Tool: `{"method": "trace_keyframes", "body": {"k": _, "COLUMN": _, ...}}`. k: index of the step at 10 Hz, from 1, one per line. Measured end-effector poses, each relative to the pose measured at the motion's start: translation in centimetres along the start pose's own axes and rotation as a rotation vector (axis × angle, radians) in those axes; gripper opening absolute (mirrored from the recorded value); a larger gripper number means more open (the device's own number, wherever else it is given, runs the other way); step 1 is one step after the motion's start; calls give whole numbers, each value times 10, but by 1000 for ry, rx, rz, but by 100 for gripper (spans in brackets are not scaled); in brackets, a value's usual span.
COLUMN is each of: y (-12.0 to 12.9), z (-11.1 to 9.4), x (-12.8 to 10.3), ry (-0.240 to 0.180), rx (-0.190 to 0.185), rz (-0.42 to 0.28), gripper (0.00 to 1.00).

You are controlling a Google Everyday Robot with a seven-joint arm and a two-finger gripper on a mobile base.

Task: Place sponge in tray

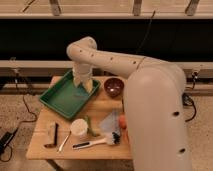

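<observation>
Claw (83,86) hangs high over the right part of the green tray (56,98), at the end of the big white arm (120,65) that bends down from the right. If the claw is wide, narrow or holding something, I cannot tell. The sponge cannot be made out anywhere on the table or in the tray.

The tray lies at an angle on the back left part of the wooden table (40,145). Just to the right of the tray stands a dark brown bowl (113,87). In front of the tray there is a white cup (78,127), and beside it a green pea pod (90,126). A pale blue-grey cloth (111,122) lies right of the pod, and a brush (95,143) with a white handle lies near the front edge. A dark tool (52,136) and a spoon (64,142) lie at the front left.
</observation>
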Motion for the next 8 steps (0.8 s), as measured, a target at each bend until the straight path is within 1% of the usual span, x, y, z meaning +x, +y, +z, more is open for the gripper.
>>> {"method": "trace_keyframes", "body": {"k": 1, "y": -13, "z": 12, "x": -6, "ry": -8, "rx": 3, "rz": -2, "gripper": 0}}
{"method": "trace_keyframes", "body": {"k": 3, "y": -38, "z": 40, "x": -18, "ry": -19, "rx": 24, "rz": 6, "gripper": 0}}
{"method": "trace_keyframes", "body": {"k": 4, "y": -46, "z": 58, "x": -21, "ry": -27, "rx": 37, "rz": 24, "gripper": 0}}
{"method": "trace_keyframes", "body": {"k": 5, "y": -49, "z": 69, "x": -22, "ry": -34, "rx": 43, "rz": 38, "gripper": 0}}
{"method": "trace_keyframes", "body": {"k": 6, "y": -54, "z": 76, "x": -24, "ry": -39, "rx": 46, "rz": 44, "gripper": 0}}
{"method": "trace_keyframes", "body": {"k": 7, "y": -64, "z": 87, "x": -27, "ry": -45, "rx": 45, "rz": 54, "gripper": 4}}
{"method": "trace_keyframes", "body": {"k": 8, "y": -67, "z": 92, "x": -25, "ry": -44, "rx": 39, "rz": 64, "gripper": 10}}
